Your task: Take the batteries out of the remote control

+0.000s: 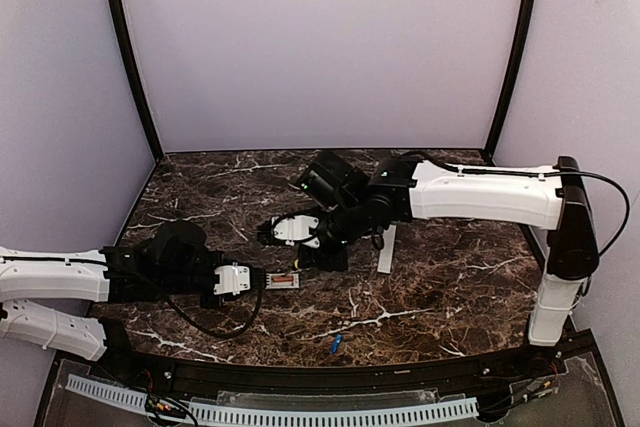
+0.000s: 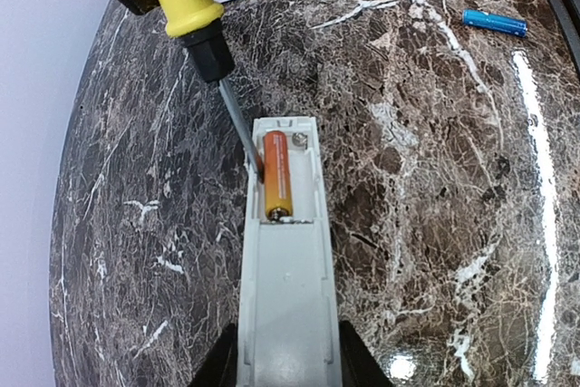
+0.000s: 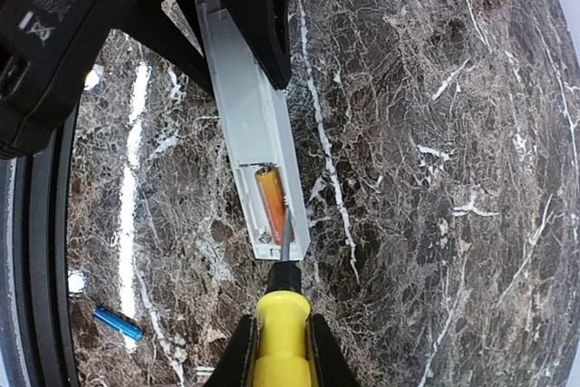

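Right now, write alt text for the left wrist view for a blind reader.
An open white remote control, gripped by the left gripper, holds one orange battery; the tip of a yellow-handled screwdriver meets its side. A blue battery lies loose on the marble table.

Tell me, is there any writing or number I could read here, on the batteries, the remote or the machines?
No text can be read in any view.
Orange battery: no legible print.
Blue battery: too small to read.
Remote control: no label on the side showing.
Screwdriver: plain yellow handle, no print showing.
Left hand: pale marks on its black casing, too blurred to read.
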You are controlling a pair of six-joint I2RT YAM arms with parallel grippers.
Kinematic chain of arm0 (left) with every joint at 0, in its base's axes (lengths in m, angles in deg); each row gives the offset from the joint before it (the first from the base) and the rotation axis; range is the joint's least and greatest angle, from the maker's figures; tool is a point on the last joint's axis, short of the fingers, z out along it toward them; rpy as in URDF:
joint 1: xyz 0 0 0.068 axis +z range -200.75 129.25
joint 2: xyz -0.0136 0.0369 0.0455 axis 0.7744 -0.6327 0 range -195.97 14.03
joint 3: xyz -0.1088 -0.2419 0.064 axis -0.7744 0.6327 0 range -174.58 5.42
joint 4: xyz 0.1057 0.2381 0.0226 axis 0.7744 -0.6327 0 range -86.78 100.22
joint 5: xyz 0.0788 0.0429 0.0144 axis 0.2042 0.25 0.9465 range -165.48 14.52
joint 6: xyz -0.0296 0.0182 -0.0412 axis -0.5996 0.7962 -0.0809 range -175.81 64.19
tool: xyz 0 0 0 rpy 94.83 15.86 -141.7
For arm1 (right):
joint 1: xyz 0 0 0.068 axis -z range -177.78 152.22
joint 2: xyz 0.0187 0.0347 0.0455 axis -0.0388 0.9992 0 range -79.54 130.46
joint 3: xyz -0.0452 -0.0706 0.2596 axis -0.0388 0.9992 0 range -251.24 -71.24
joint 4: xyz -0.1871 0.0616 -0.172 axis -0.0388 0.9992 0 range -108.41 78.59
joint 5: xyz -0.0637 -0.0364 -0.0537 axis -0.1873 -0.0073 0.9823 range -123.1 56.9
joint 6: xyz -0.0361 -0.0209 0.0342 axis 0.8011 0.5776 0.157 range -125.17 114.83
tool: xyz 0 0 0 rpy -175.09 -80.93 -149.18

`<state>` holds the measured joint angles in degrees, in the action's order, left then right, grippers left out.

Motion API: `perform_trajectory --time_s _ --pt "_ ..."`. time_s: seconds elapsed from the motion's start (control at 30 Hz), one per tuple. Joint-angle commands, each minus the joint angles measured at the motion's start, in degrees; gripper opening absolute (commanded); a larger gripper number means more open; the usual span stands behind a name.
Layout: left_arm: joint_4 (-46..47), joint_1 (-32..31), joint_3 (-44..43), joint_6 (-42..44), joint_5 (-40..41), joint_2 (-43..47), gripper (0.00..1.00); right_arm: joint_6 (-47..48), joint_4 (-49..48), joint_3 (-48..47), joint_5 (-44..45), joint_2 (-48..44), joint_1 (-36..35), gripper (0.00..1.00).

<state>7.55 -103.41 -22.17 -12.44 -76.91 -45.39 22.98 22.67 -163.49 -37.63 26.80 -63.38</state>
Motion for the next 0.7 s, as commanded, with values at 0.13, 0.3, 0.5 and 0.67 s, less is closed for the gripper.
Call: perform_trajectory --time_s 0.13,0.3,0.5,0.67 --pt "9.27 -0.8 -0.27 1.34 -0.63 1.42 0.0 -3.15 2.0 -2.82 -12.18 4.52 2.69 0.0" --pt "9.35 -0.9 -0.38 1.59 -0.46 1.1 0.0 -3.81 2.48 -3.63 -12.27 5.36 3.29 0.0" --pt "9.23 -0.97 -0.36 1.96 0.03 1.0 0.0 -4.74 2.59 -4.04 -14.2 5.42 3.88 0.0" --pt "9.14 -1.01 -0.31 2.3 0.69 1.05 0.0 -5.44 3.42 -5.54 -15.29 6.71 4.33 0.0"
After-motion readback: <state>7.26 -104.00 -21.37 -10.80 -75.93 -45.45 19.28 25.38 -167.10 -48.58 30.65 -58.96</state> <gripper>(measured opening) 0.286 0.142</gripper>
